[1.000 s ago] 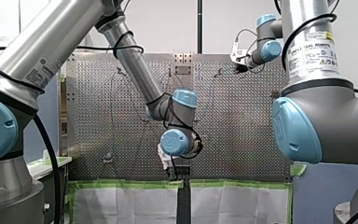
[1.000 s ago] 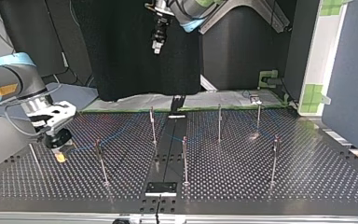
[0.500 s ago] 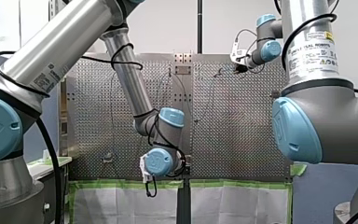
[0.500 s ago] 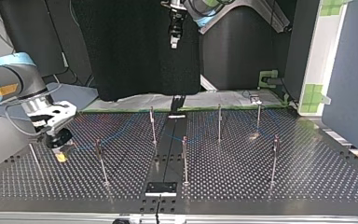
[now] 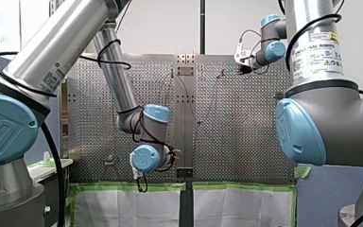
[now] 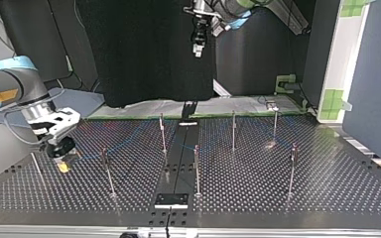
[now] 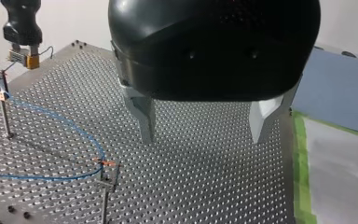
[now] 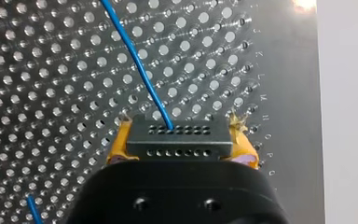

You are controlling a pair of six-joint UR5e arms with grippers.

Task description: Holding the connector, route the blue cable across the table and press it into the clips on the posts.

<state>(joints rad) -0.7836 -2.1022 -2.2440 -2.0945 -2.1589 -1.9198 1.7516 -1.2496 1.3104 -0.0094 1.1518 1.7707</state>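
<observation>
My right gripper [image 8: 182, 145] apparently pinches the connector [image 8: 176, 137].

Blue cable [image 8: 135, 59], grey connector [image 8: 177, 140], yellow pads [image 8: 118, 143], perforated silver table [image 8: 51, 93]

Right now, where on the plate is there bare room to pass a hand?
Bare: the perforated table at the top view's right, past the outer post; also the near-edge patch between that post and the middle post. Crowded: the top view's left, where my right pincer holds the connector and the blue cable runs between posts.
</observation>
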